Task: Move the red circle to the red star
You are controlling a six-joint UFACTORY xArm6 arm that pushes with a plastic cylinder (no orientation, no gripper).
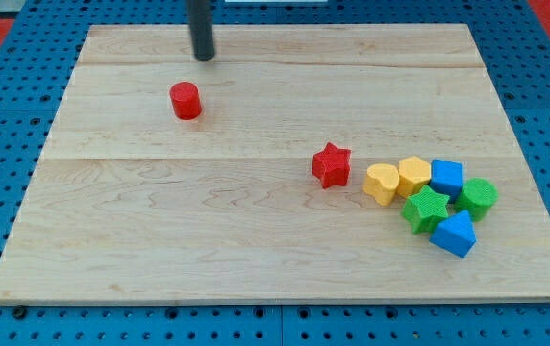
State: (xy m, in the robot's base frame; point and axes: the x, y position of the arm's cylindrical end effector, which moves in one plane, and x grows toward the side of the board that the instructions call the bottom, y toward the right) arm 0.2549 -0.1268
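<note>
The red circle (187, 100) stands on the wooden board at the upper left. The red star (332, 164) lies right of the board's middle, well to the lower right of the circle. My tip (203, 56) rests on the board just above the red circle and slightly to its right, a short gap apart from it. The rod rises out of the view's top.
A cluster of blocks lies right of the red star: two yellow blocks (382, 182) (413, 176), a blue block (446, 177), a green star (426, 209), a green block (477, 197) and another blue block (453, 234). The board (160, 250) sits on a blue pegboard.
</note>
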